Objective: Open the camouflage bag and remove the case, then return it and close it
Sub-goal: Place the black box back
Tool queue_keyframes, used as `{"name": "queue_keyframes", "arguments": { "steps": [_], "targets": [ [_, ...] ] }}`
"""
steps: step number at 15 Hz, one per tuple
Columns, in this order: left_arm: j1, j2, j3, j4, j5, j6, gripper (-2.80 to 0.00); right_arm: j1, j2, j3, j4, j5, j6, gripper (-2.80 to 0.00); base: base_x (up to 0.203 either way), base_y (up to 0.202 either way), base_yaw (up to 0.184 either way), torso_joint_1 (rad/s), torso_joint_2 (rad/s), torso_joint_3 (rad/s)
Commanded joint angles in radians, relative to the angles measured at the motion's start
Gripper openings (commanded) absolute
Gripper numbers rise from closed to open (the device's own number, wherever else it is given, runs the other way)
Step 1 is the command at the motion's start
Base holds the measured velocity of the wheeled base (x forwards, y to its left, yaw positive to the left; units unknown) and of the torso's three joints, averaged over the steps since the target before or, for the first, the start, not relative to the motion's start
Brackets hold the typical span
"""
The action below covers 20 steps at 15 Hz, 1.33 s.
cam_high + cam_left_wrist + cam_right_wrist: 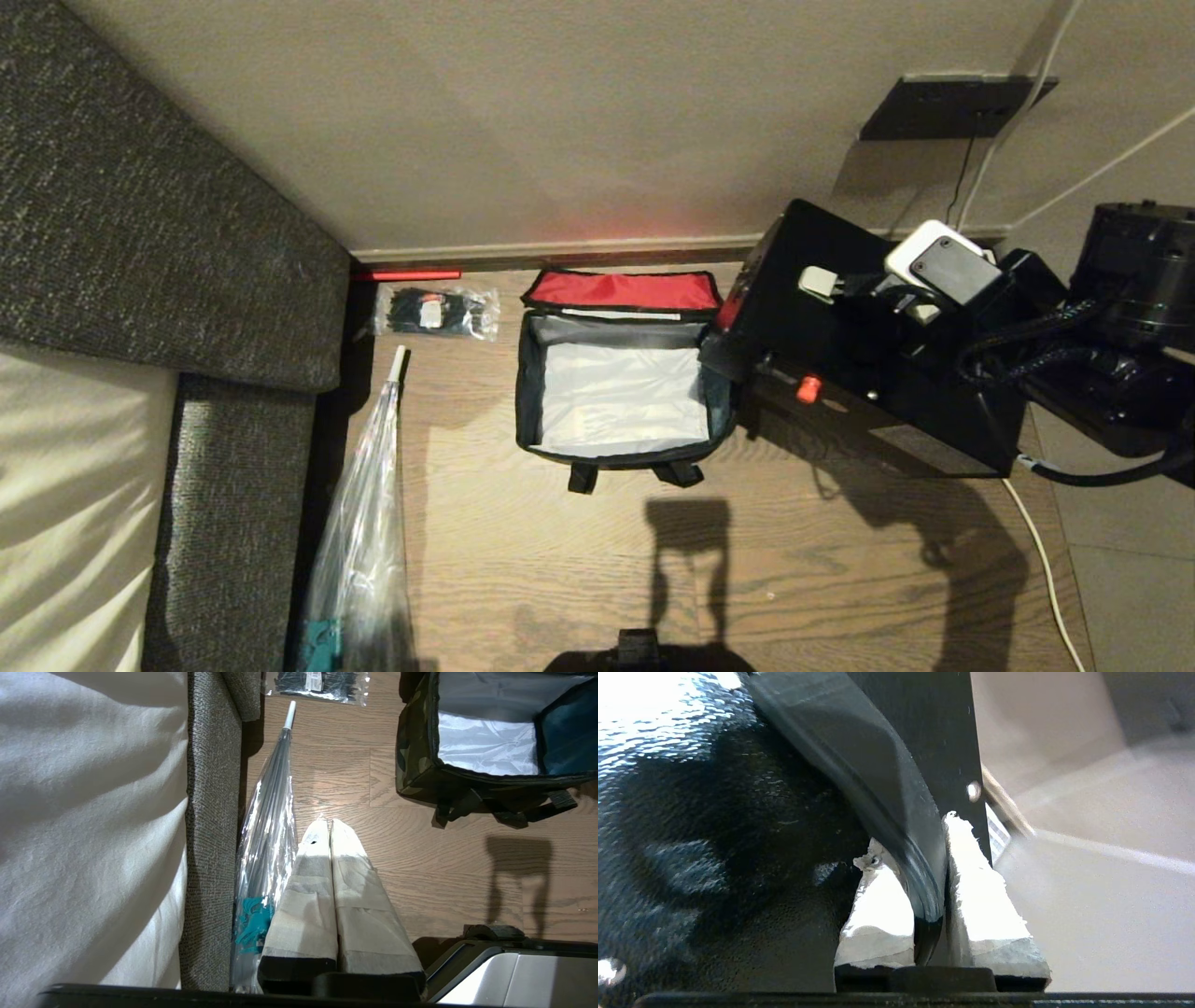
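I am holding the case (878, 373) in the air to the right of the bag (616, 373), well clear of the floor (794, 560), so it can either be set down or swung back over the opening. My right gripper (931, 891) is closed on a thin curved black handle of the case, the taped fingers (985, 896) pinching it from both sides; gripping that handle is letting the bulky box hang tilted from my wrist rather than needing a wide grasp.

The bag is sitting on the floor near the wall, its red-lined lid (621, 289) folded back toward the skirting and its silver interior empty, which is keeping the mouth fully open for the return. Its two strap ends are lying on the boards at the near side, out of the way of the opening.

My left gripper (331, 835) is hanging idle with its fingers pressed together, holding nothing, over the floor beside a folded clear umbrella (271, 826) that is lying along the sofa (168, 261). A packet of black ties (434, 311) is resting by the wall left of the bag, apart from the work.
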Motion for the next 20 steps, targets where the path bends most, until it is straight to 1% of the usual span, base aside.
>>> {"name": "queue_keyframes", "arguments": {
  "steps": [1, 5, 6, 8, 10, 13, 15, 16, 18, 20],
  "targets": [
    [0.001, -0.002, 0.003, 0.000, 0.000, 0.000, -2.80, 0.076, 0.018, -0.056, 0.022, 0.002, 0.015, -2.80, 0.000, 0.000, 0.000, 0.000, 0.00, 0.000],
    [0.000, -0.002, 0.003, 0.000, 0.000, 0.000, -2.80, 0.203, 0.112, -0.170, 0.045, 0.006, 0.031, -2.80, 0.000, 0.000, 0.000, 0.000, 0.00, 0.000],
    [0.000, -0.002, 0.003, 0.000, 0.000, 0.000, -2.80, 0.237, 0.140, -0.211, 0.053, 0.027, 0.035, -2.80, 0.000, 0.000, 0.000, 0.000, 0.00, 0.000],
    [-0.001, -0.002, 0.003, 0.000, 0.000, 0.000, -2.80, 0.274, 0.200, -0.279, 0.058, 0.112, 0.040, -2.80, 0.000, 0.000, 0.000, 0.000, 0.00, 0.000],
    [0.001, -0.002, 0.003, 0.000, 0.000, -0.001, -2.80, 0.288, 0.244, -0.294, 0.056, 0.173, 0.043, -2.80, 0.000, 0.000, 0.000, 0.000, 0.00, 0.000],
    [0.001, -0.001, 0.003, 0.000, 0.000, -0.001, -2.80, 0.304, 0.286, -0.307, 0.059, 0.315, 0.061, -2.80, 0.000, 0.000, 0.000, 0.000, 0.00, 0.000],
    [0.000, -0.002, 0.003, 0.000, 0.000, -0.001, -2.80, 0.308, 0.313, -0.330, 0.059, 0.380, 0.064, -2.80, 0.000, 0.000, 0.000, 0.000, 0.00, 0.000],
    [0.000, -0.002, 0.003, 0.000, 0.000, 0.000, -2.80, 0.308, 0.319, -0.339, 0.061, 0.398, 0.065, -2.80, 0.000, 0.000, 0.000, 0.000, 0.00, 0.000],
    [0.001, -0.002, 0.003, 0.000, 0.000, -0.001, -2.80, 0.316, 0.321, -0.365, 0.083, 0.505, 0.082, -2.80, 0.000, 0.000, 0.000, 0.000, 0.00, 0.000],
    [0.001, -0.002, 0.003, 0.000, 0.000, -0.001, -2.80, 0.317, 0.338, -0.373, 0.096, 0.586, 0.077, -2.80, 0.000, 0.000, 0.000, 0.000, 0.00, 0.000]
  ]
}}
